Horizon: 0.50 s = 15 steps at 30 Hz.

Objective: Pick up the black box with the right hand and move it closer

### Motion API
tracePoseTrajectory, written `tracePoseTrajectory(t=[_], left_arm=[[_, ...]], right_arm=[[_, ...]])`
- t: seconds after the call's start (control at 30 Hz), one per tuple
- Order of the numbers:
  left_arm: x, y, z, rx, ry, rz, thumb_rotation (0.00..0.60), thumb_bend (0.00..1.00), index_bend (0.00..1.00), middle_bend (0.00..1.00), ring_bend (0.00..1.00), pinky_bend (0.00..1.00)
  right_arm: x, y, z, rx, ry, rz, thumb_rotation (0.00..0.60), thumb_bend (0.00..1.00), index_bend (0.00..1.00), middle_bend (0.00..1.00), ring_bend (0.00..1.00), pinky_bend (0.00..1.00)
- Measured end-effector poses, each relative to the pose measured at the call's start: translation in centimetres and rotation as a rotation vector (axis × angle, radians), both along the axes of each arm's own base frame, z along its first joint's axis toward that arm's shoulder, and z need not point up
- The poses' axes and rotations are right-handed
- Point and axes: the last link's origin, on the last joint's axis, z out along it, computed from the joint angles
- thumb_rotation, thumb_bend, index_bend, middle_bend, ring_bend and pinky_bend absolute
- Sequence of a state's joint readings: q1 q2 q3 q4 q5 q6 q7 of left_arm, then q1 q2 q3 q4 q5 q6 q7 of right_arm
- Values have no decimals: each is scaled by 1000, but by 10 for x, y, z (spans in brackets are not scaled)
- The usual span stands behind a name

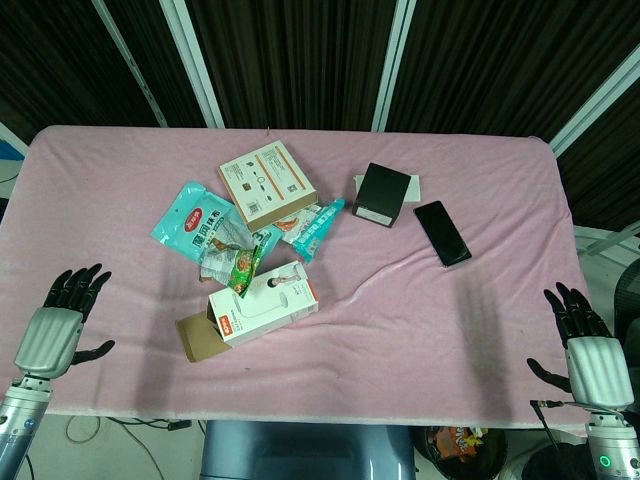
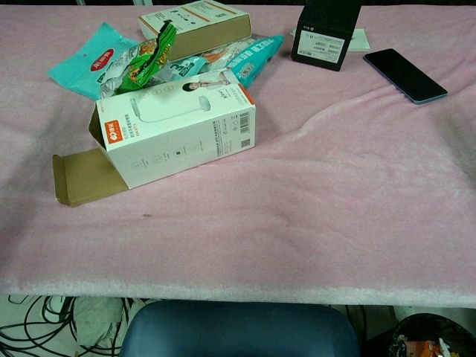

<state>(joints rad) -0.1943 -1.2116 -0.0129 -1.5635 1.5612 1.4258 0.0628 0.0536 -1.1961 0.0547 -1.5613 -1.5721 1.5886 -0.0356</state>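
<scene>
A pink cloth covers the table. The black box carries a white label on its near side. The phone is black, its edge perhaps bluish. The white carton has orange trim and a brown flap. Teal pouches bear red marks; one green packet.

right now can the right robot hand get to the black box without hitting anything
Probably yes. The right robot hand is open at the table's near right edge, and the pink cloth between it and the black box is bare except for the phone. Only the phone, beside the box, sits near the path.
</scene>
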Motion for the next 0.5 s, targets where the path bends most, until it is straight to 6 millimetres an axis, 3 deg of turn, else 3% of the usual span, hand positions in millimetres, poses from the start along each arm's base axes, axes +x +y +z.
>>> tracePoseTrajectory(t=[0.5], left_arm=[[-2, 3, 2, 2, -18, 24, 600, 0, 0, 0, 0, 0]], right_arm=[[4, -4, -5, 14, -18, -10, 600, 166, 0, 0, 0, 232]])
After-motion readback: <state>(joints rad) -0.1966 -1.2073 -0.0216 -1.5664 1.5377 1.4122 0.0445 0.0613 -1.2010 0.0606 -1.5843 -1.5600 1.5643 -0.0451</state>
